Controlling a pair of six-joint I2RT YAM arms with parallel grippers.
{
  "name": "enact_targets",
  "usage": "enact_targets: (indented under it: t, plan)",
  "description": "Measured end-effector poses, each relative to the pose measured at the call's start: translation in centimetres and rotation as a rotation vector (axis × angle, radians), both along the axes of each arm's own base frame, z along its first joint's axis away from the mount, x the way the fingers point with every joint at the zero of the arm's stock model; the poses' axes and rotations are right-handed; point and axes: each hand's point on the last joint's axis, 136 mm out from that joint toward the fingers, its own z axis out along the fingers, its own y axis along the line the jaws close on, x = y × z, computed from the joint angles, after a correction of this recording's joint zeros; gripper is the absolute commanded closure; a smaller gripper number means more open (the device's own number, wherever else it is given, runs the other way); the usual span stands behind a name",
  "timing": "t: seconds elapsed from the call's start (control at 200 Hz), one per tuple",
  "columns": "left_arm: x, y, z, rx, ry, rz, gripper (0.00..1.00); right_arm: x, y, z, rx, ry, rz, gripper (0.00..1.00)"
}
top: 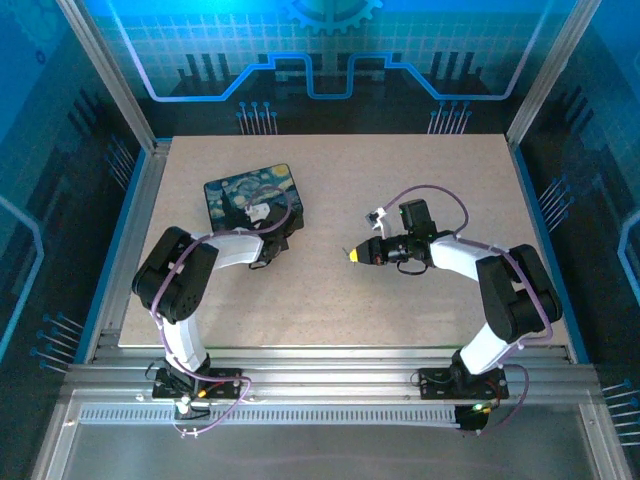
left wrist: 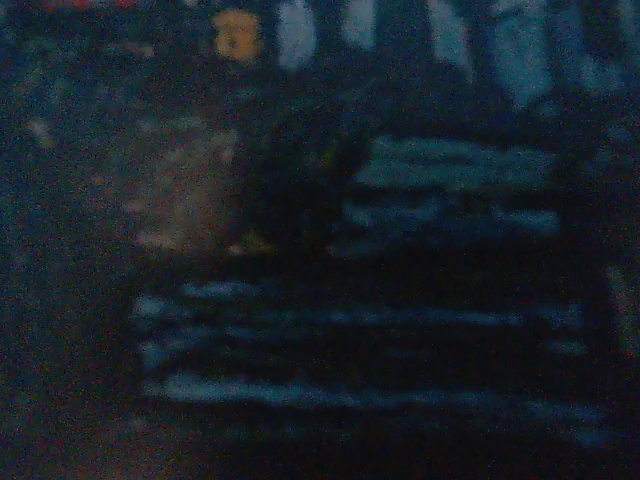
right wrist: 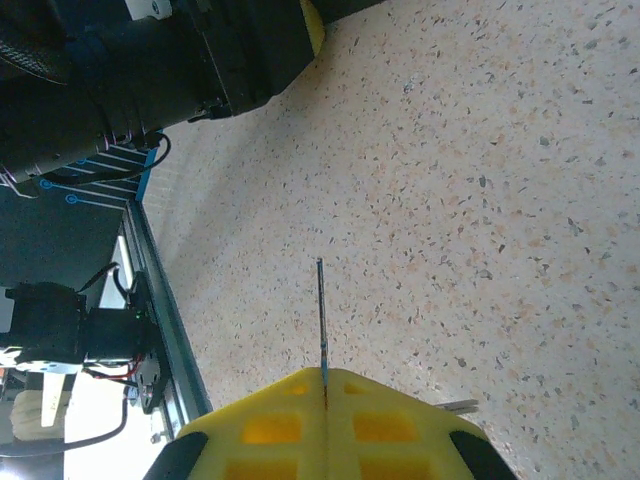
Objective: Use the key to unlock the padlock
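My right gripper [right wrist: 325,385] pinches the key [right wrist: 321,320] mid-table, well right of the box [top: 235,195] by my left gripper [top: 272,238], whose opening I can't read, and with the padlock unlocated, I judge the thinly held key could twist on insertion.

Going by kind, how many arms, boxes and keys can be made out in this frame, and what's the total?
Arms: 2, the left arm and the right arm
Box, swirl-painted lid: 1
Key, pinched in the right gripper: 1
Total: 4
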Motion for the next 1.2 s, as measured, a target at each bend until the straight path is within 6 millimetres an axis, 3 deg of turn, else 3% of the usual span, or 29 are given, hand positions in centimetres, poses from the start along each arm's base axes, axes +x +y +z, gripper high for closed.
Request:
enact_targets:
  t: [0.26, 0.425, 0.735, 0.895, 1.046, 1.201]
  plan:
    - [-0.2, -0.1, 0.0, 0.005, 0.014, -0.019, 0.86, -0.1, 0.1, 0.0, -0.001, -0.004, 0.004, 0.98]
    - [-2.5, -0.7, 0.4, -0.047, 0.116, -0.064, 0.91, -0.8, 0.8, -0.3, -0.015, -0.002, 0.03, 0.98]
    - [-6.8, -3.3, 5.8, -0.235, 0.259, -0.163, 0.95, -2.1, 2.4, -0.5, -0.034, -0.006, 0.072, 0.98]
    - [-8.9, -5.5, 7.8, -0.383, 0.351, -0.191, 0.96, -3.9, 5.0, 0.3, -0.045, -0.039, 0.123, 0.99]
    - [-9.8, -7.7, 9.7, -0.535, 0.406, -0.176, 0.96, -5.7, 7.4, 1.6, -0.037, -0.096, 0.175, 0.99]
    - [-10.3, -9.4, 11.6, -0.665, 0.427, -0.141, 0.97, -5.3, 7.8, 1.8, -0.052, -0.119, 0.162, 0.99]
